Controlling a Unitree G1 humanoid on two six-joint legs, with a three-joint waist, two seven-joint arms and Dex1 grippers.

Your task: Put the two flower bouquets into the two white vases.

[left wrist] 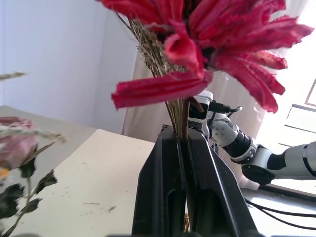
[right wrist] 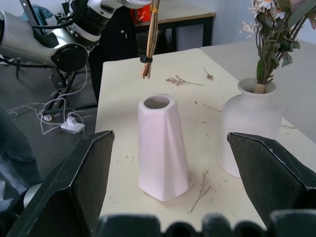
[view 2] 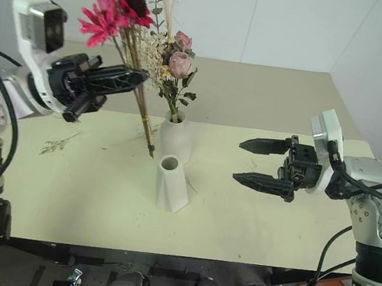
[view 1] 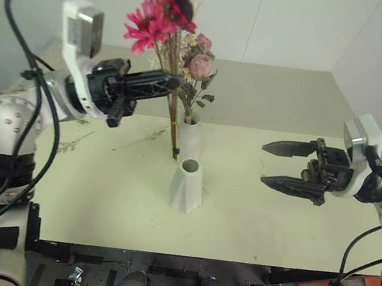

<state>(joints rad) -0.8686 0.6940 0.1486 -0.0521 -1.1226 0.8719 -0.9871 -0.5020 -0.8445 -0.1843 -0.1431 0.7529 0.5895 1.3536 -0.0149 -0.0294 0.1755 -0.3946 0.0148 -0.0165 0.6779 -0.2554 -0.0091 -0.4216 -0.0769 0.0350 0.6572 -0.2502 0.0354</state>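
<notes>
Left pincer clamped on daisy bouquet stems, held above the tapered vase mid-table (empty). Rose bouquet sits in round vase behind it. Right pincer apart, holding nothing.

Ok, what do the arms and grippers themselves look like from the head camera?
Both arms are silver-grey metal with black joint bands and loose black cables looping alongside. Each wrist carries a white boxy camera housing. The left gripper and right gripper each have two long black tapered fingers on a black mechanical base.
</notes>
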